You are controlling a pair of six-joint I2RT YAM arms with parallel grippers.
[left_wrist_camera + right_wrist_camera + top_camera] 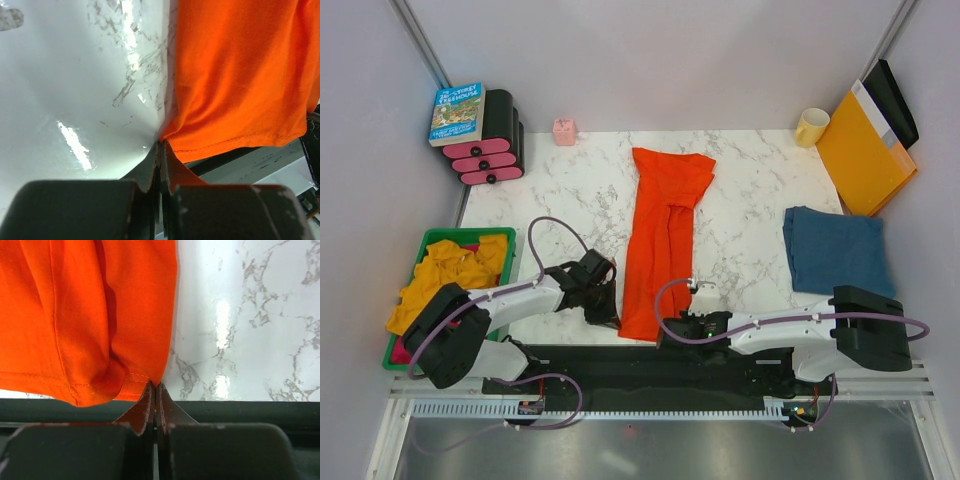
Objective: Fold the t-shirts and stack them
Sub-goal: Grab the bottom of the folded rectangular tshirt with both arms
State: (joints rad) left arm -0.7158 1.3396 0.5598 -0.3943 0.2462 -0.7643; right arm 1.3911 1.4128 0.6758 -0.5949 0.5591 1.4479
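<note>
Clenched at the near edge of the table [750, 200], the left gripper [161, 146] and right gripper [155, 386] each pinch, it seems, a hem corner of the orange t-shirt [660, 250] (a long strip, mid-table). A folded blue t-shirt [833, 250] lies well to its right.

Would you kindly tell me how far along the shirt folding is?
Done: the dark denim-blue cloth shirt lies folded square. In hand: the bright orange-red cloth shirt, a narrow lengthwise strip, its near hem corners pinched by left gripper and right gripper. Left: folding it crosswise, stacking both.
</note>
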